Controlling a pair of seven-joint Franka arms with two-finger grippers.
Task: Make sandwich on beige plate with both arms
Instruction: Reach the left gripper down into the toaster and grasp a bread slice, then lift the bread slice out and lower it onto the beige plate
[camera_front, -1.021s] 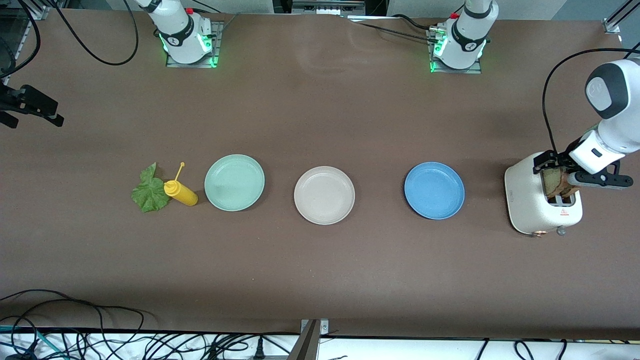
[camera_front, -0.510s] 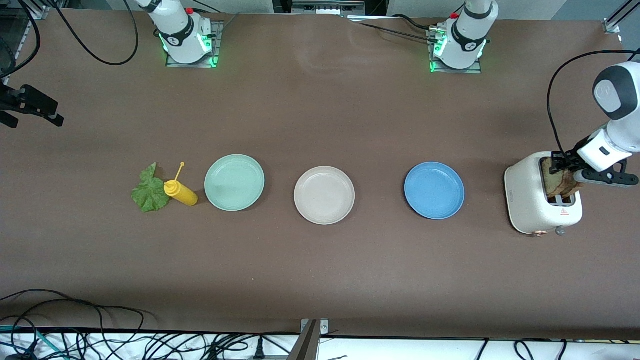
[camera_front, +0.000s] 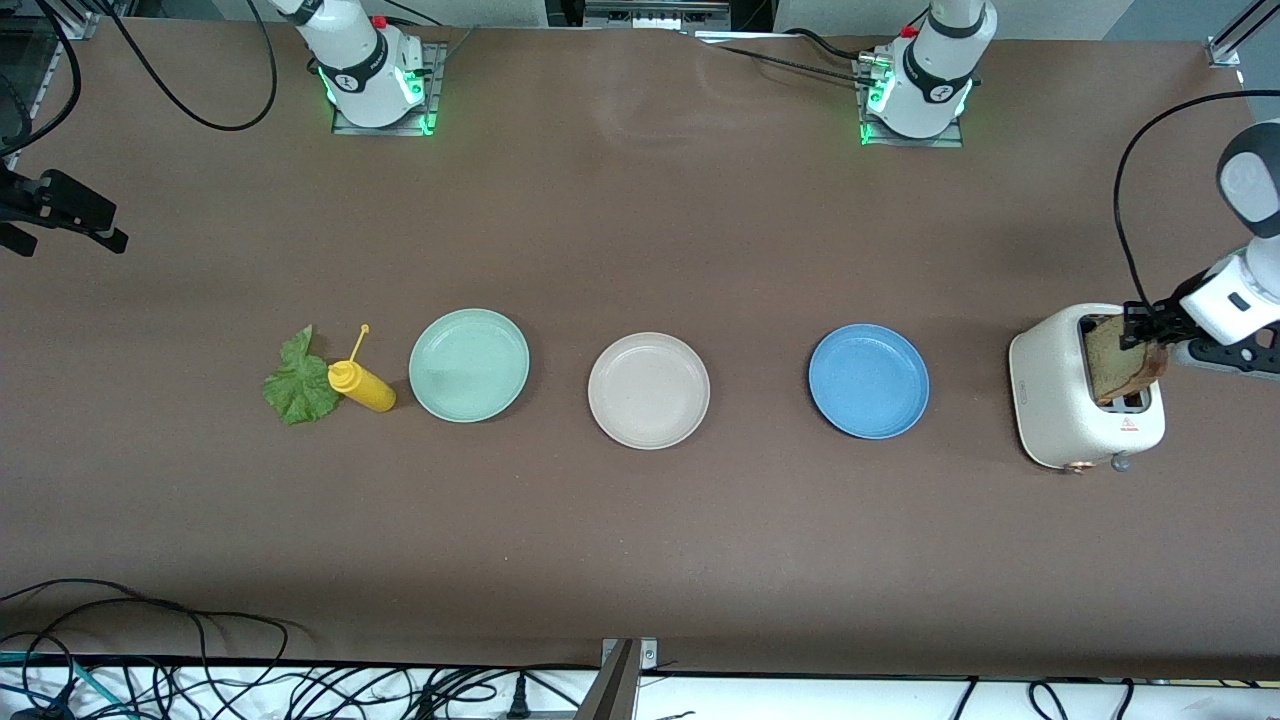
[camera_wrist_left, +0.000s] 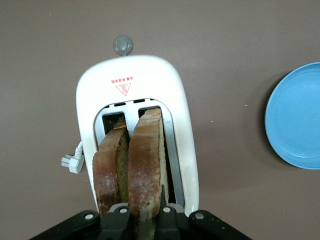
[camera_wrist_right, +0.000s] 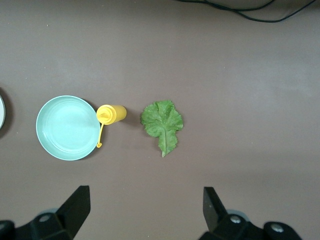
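Pretty sure I'm sitting in a robotics lab, not anybody's kitchen. I'm working off a long table (camera_front: 640, 540) wrapped in plain brown covering, and both of my bases (camera_front: 378, 85) are bolted onto metal plates at the 12 o'clock edge, glowing green. Loose black cables (camera_front: 180, 675) are piling up along the 6 o'clock edge, and more are trailing in from 10 o'clock. My right gripper (camera_front: 60, 212) is poking in at 9 o'clock. The food stuff is looking like staged props: three plastic plates (camera_front: 649, 391) lined up in a neat row and a white toaster (camera_front: 1070, 400) at 3 o'clock.
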